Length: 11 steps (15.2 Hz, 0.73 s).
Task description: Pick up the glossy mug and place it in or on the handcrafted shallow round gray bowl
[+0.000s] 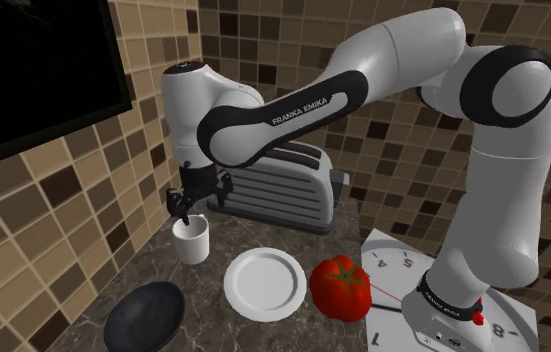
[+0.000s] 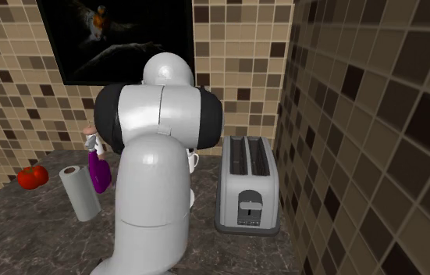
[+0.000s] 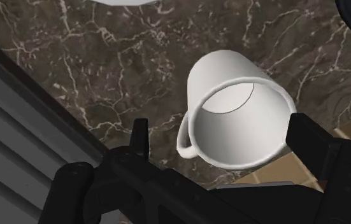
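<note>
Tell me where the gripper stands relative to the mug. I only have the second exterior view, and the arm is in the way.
Observer: In the wrist view the gripper is open. The white mug stands upright between its fingers, not clasped.
Operator: Which way does the handle point?
Observer: The handle points toward one finger, with a gap between them.
Operator: And the bowl?
Observer: In the shoulder view the dark shallow bowl sits on the counter, nearer the camera than the mug, beside a white plate.
</note>
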### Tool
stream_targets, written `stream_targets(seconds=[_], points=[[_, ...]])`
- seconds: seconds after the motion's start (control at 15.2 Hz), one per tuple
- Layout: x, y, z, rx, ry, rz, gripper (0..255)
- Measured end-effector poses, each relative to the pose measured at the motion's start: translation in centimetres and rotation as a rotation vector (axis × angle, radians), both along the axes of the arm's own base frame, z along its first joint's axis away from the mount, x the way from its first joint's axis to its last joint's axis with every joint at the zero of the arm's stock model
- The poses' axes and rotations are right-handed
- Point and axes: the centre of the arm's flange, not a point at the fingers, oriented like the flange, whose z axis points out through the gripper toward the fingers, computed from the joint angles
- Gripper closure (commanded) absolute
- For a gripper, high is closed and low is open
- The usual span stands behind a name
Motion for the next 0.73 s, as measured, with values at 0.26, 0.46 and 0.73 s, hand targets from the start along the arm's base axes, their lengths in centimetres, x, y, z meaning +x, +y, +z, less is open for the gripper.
stream_targets(seconds=[0.26,0.46,0.73], points=[[2.7,4.4,-2.2,0.001,0.013,-0.007,0],[3.8,6.1,-3.6,0.001,0.019,-0.011,0],[4.0,6.2,-5.6,0.001,0.019,-0.012,0]])
